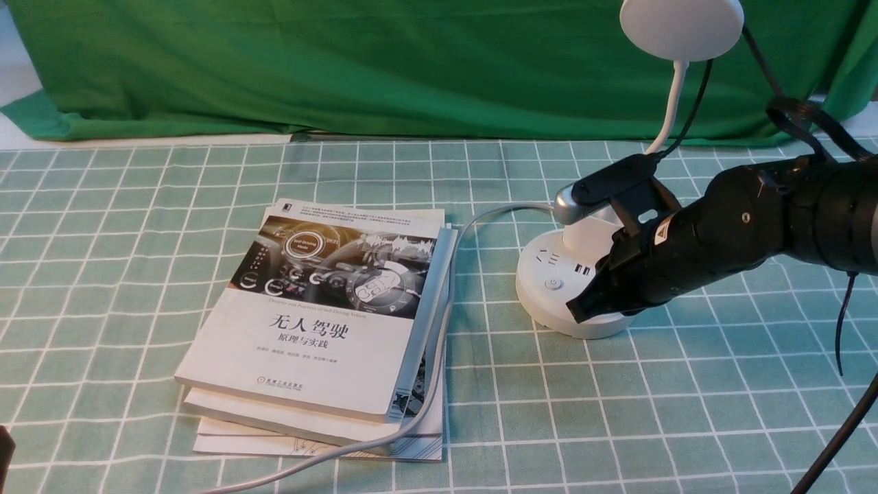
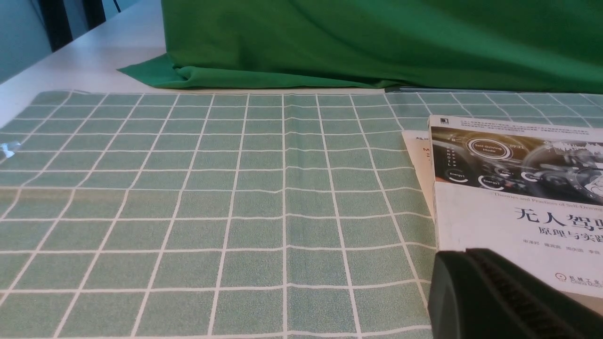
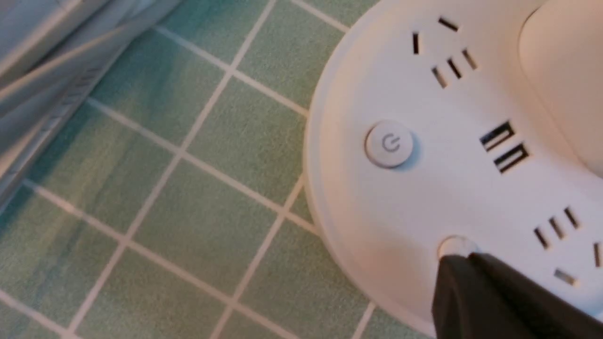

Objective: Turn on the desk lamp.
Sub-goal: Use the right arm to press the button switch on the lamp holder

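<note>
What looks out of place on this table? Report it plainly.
The books are stacked askew, with their edges fanned out rather than squared. The cord of the desk lamp runs over the stack's right edge and near corner instead of lying flat on the tablecloth. Nothing looks spilled or broken.

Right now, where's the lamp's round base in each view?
Front view: lamp base right of centre, partly covered by the right gripper.
Left wrist view: not in it.
Right wrist view: lamp base fills the right side.
Shared landmark: power-symbol button on the base; left wrist view shares the checked tablecloth, books and green curtain with the front view.
</note>
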Robot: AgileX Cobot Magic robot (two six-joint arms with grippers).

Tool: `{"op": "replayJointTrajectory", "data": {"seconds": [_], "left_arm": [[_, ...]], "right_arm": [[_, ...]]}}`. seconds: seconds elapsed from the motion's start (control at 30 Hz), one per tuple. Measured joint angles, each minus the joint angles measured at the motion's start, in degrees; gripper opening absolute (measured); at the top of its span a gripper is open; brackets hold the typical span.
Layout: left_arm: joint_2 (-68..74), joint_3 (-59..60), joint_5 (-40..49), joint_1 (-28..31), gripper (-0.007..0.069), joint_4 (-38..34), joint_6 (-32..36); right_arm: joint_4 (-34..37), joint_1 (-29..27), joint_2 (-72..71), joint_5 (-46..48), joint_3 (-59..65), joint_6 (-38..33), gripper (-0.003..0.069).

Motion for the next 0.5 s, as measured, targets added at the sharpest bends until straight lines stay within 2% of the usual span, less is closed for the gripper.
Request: {"op": "replayJointTrajectory", "data": {"seconds": [0.5], "left_arm": [[0.00, 0.00, 0.00, 0.00, 0.0021, 0.00, 0.00]], "right_arm": [[-0.05, -0.29, 2.77, -3.66, -0.37, 0.00, 0.0030]]}}
